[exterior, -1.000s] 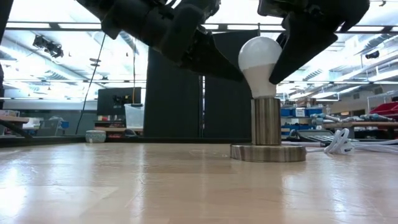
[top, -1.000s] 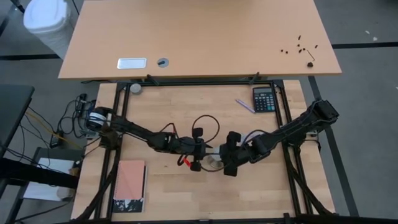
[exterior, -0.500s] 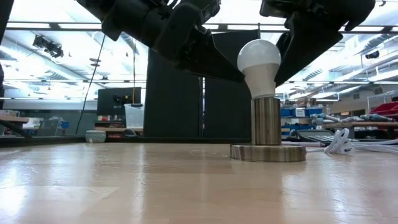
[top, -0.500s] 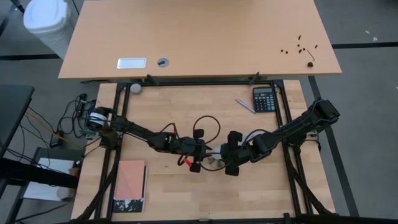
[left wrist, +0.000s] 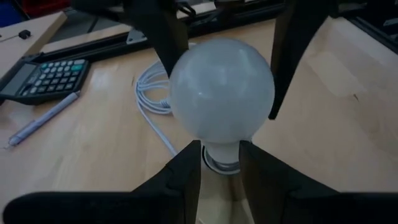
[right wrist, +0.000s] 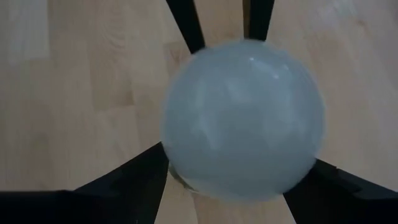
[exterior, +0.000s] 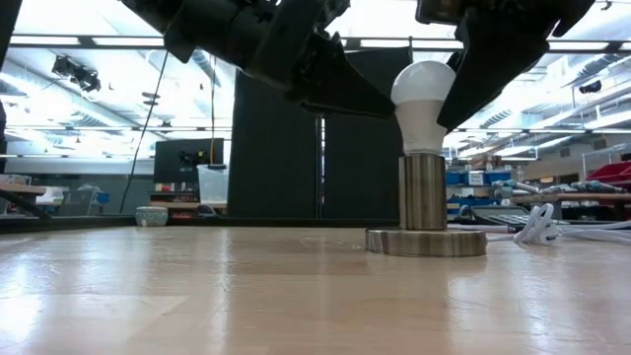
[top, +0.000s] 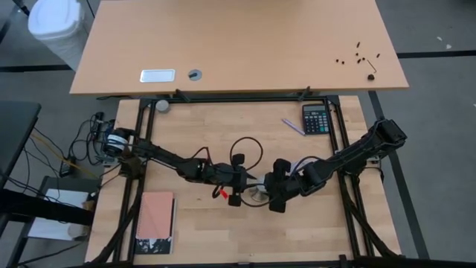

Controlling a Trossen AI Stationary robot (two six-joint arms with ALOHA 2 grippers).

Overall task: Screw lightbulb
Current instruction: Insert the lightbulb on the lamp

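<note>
Low view: the lightbulb [exterior: 422,99] stands upright in the metal socket [exterior: 424,192]. Right gripper [right wrist: 239,180] clasps the bulb's globe from above, fingers [right wrist: 130,180] against its sides. Left gripper [left wrist: 221,171] sits beside the bulb, above the socket.

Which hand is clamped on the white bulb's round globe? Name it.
The right hand, its fingers pressed against both sides of the white pear-shaped lightbulb at its globe. The left hand sits no lower, beside the bulb.
</note>
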